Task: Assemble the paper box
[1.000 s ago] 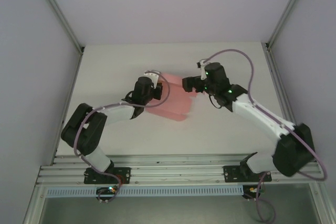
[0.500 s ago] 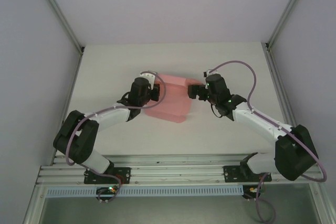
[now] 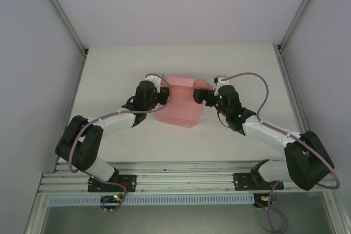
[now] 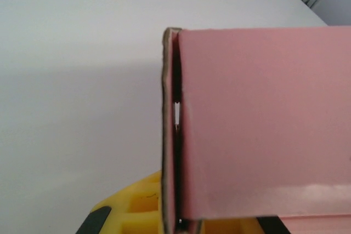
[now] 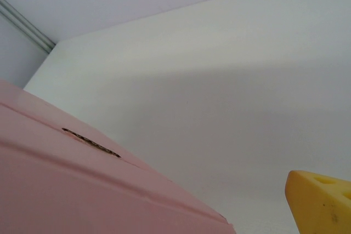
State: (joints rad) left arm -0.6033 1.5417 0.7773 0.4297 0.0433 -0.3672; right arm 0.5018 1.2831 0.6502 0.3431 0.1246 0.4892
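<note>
left gripper (image 3: 163,96) — jaws closed right down on the left side of the paper box (image 3: 181,107), pinching thin cardboard. In the left wrist view a doubled wall edge of the box runs down between the yellow finger pads (image 4: 134,212). The wide pink panel spreads to the right of that edge, and a dark slit shows between the two layers.

right gripper (image 3: 198,96) — jaws spread as wide as they go, gripping nothing. From above it sits at the box's far right corner. In the right wrist view one yellow fingertip (image 5: 321,201) shows at the lower right, apart from the pink cardboard at the lower left, with bare table (image 5: 219,97) between them. Cannot tell whether the other finger touches the box.

Box position: about midway between the table's left and right edges, somewhat nearer the far edge than the near one. Cannot tell whether its underside rests on the surface. It is partly folded, with a broad flat panel on top. A crease and a short slot show on the face near the right gripper
</note>
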